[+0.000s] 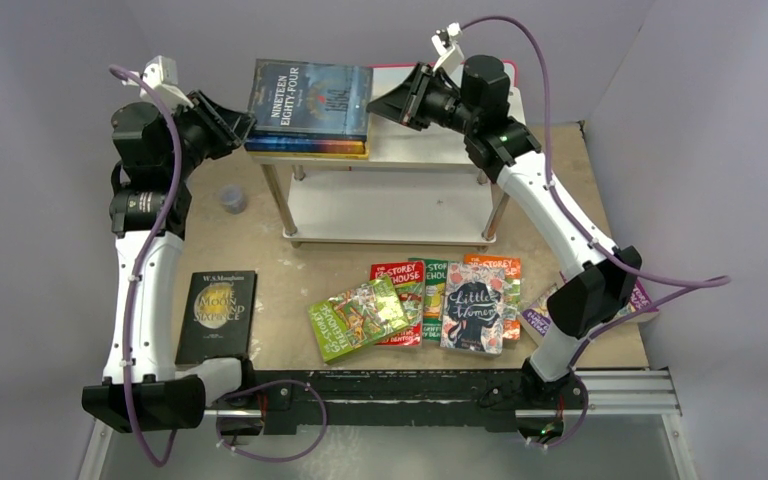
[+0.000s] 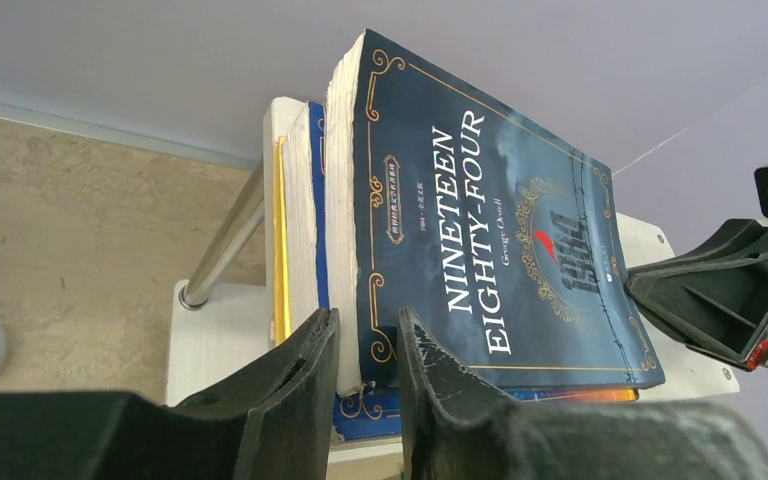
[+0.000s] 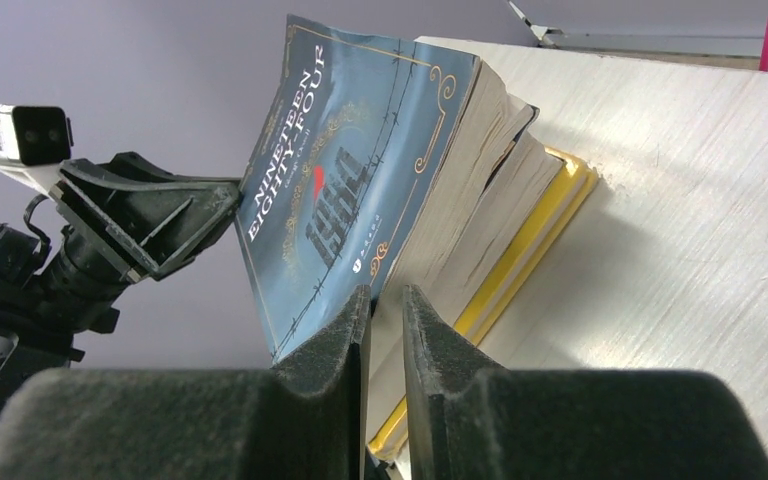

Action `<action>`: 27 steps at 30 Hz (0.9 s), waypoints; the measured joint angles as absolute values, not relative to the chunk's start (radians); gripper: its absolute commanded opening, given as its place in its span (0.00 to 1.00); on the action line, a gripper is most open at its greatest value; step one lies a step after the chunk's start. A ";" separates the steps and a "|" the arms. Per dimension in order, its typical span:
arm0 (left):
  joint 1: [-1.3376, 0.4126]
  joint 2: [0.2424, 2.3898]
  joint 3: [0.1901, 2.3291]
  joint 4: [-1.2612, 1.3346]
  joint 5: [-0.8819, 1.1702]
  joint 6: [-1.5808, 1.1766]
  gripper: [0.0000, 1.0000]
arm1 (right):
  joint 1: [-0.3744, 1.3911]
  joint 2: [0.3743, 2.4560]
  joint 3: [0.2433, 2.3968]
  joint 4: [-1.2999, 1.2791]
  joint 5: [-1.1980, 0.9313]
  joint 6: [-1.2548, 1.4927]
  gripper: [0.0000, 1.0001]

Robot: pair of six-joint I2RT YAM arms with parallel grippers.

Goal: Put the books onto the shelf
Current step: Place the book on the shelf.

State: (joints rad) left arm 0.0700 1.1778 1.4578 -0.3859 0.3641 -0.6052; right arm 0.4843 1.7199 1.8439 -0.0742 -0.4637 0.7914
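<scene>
The dark blue paperback book "Nineteen Eighty-Four" (image 2: pixel 480 250) has a smooth, faintly glossy card cover with gilt print. Its paper page edges look rough and cream. The pale silver-white rectangular metal shelf board (image 3: pixel 700 230) is brushed and matt (fine streaks run along it), and its round leg (image 2: pixel 225 245) is polished. The matt black plastic fingers (image 2: pixel 300 390) of the left gripper (image 2: pixel 367 320) look grainy.

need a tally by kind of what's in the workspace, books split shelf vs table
Books stacked on the shelf: 3 visible, Nineteen Eighty-Four on top
Books lying on the table: 7, from Moon and Sixpence to the half-hidden purple book
Shelf: 1
Small grey round object: 1
Total: 12
</scene>
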 measured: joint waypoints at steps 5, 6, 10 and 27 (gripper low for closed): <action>0.071 1.171 1.458 -0.391 0.370 -0.591 0.29 | 0.484 1.729 1.851 -0.066 -0.467 0.792 0.17; 0.071 1.170 1.458 -0.393 0.369 -0.588 0.29 | 0.484 1.729 1.851 -0.066 -0.467 0.792 0.17; 0.071 1.162 1.460 -0.416 0.367 -0.578 0.29 | 0.484 1.729 1.851 -0.064 -0.467 0.792 0.17; 0.071 1.113 1.479 -0.502 0.348 -0.511 0.19 | 0.493 1.729 1.851 -0.060 -0.467 0.793 0.15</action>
